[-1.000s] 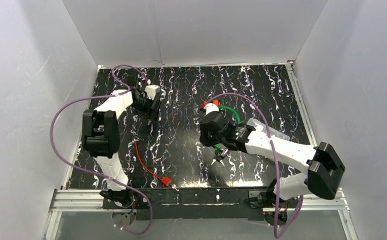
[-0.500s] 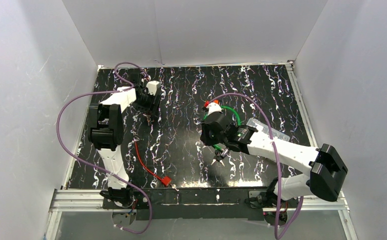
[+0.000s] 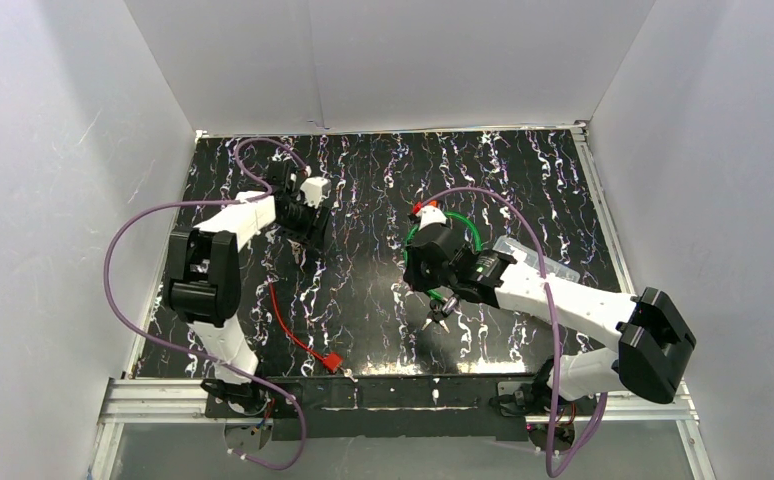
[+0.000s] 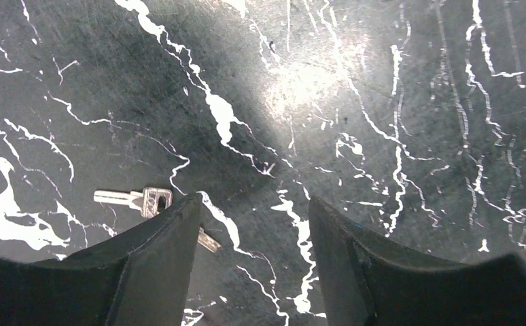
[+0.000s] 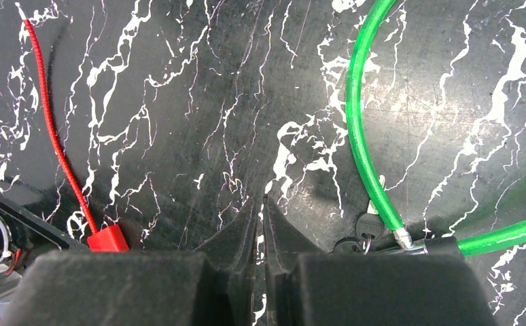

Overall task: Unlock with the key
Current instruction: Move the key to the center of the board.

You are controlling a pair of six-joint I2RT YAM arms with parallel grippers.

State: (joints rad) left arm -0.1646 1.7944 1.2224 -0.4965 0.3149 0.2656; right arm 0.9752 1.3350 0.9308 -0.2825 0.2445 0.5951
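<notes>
A silver key (image 4: 134, 198) lies flat on the black marbled table, just left of my left gripper's left finger, which covers part of it. A second bit of metal shows beside that finger. My left gripper (image 4: 252, 200) is open and empty, low over the table at the back left (image 3: 298, 228). My right gripper (image 5: 263, 204) is shut on nothing. A green cable lock (image 5: 355, 115) loops to its right, with black-headed keys (image 5: 365, 227) at the lock's end. In the top view the green loop (image 3: 475, 238) lies around the right wrist.
A red cable lock lies near the front left, with a thin cable (image 3: 288, 320) and a red body (image 3: 331, 362), which also shows in the right wrist view (image 5: 107, 239). A clear plastic piece (image 3: 538, 262) lies under the right arm. White walls enclose the table.
My left arm has swung its wrist a little to the right and toward the front, and its purple cable has shifted. The right arm has barely moved.
</notes>
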